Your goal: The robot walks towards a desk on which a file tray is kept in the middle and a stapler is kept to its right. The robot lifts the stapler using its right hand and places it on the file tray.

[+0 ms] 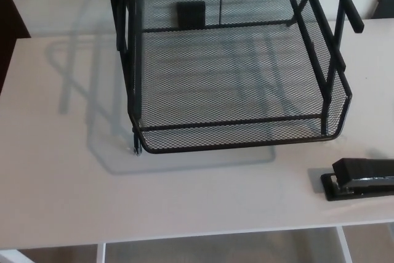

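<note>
The stapler (360, 178) is lying on the tabletop (61, 170), four o'clock from the file tray (240, 143). No hand is being shown; its state cannot be told. A centred, square grasp is being advised.

You will find a dark brown piece of furniture (7, 10) at the upper left edge; a small black rectangular object (191, 14) at top centre, its nature unclear; another dark object (385, 5) cut off by the upper right edge; beige floor (215, 250) along the bottom.
</note>
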